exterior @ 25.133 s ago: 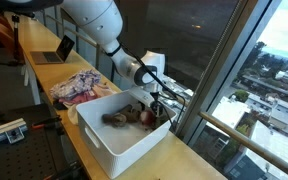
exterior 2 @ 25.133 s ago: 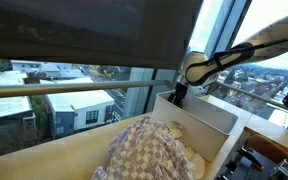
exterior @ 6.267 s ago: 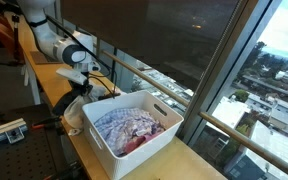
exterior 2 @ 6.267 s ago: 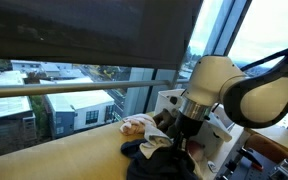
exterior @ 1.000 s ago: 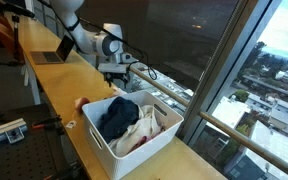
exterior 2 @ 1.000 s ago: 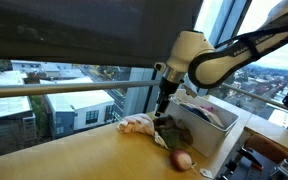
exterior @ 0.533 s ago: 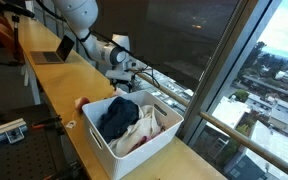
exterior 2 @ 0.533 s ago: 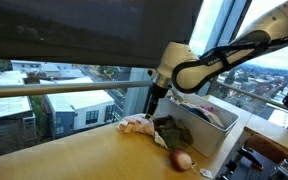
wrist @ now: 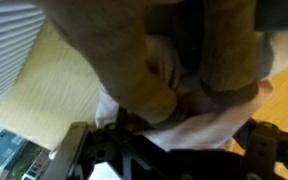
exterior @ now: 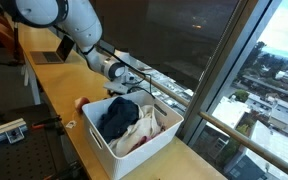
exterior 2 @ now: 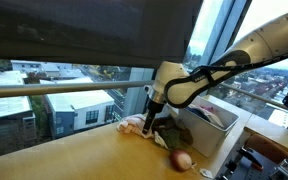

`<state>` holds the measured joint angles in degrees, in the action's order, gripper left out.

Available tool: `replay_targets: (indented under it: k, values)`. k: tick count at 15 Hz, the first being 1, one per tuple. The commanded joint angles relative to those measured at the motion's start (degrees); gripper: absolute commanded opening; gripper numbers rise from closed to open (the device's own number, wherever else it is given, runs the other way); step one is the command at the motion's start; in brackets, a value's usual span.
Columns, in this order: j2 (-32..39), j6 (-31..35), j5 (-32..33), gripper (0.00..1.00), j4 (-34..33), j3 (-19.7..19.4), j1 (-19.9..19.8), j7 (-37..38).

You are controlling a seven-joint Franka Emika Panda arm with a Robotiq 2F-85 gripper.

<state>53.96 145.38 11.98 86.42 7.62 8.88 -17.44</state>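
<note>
While several garments (exterior: 124, 118) already lie in the white bin (exterior: 109, 146), the hand (exterior 2: 148, 124), fingers spread apart and empty, is down at the pale pink cloth (exterior 2: 132, 124), beside the olive garment (exterior 2: 174, 131); both seem left to gather from the counter (exterior 2: 64, 160).

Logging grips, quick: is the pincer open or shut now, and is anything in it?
Pincer: open, nothing gripped; it is down at the pink cloth on the table.

Bright daylight outdoors; wrist view dim, badly blurred.
</note>
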Motion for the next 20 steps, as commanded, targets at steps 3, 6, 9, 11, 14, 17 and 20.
replay_targets:
  k: [3, 6, 9, 11, 14, 17, 20]
  values:
    - [0.6, 0.1, -2.5, 0.49, 2.2, 3.0, -0.7, -0.5]
    - [-3.1, 1.4, -2.7, 0.28, 7.5, 3.7, -0.4, 0.3]
    - [-8.8, 2.8, -2.7, 0.04, 14.2, 4.6, -0.6, 0.9]
    - [-13.8, 3.3, -2.9, 0.0, 18.8, 5.2, -0.8, 1.4]
    - [-21.9, 3.5, -3.1, 0.04, 24.4, 5.9, -0.9, 2.0]
    - [-30.3, 3.1, -3.7, 0.04, 28.2, 6.0, -1.3, 1.5]
    - [-38.8, 2.4, -5.2, 0.04, 31.2, 5.4, -2.7, 0.4]
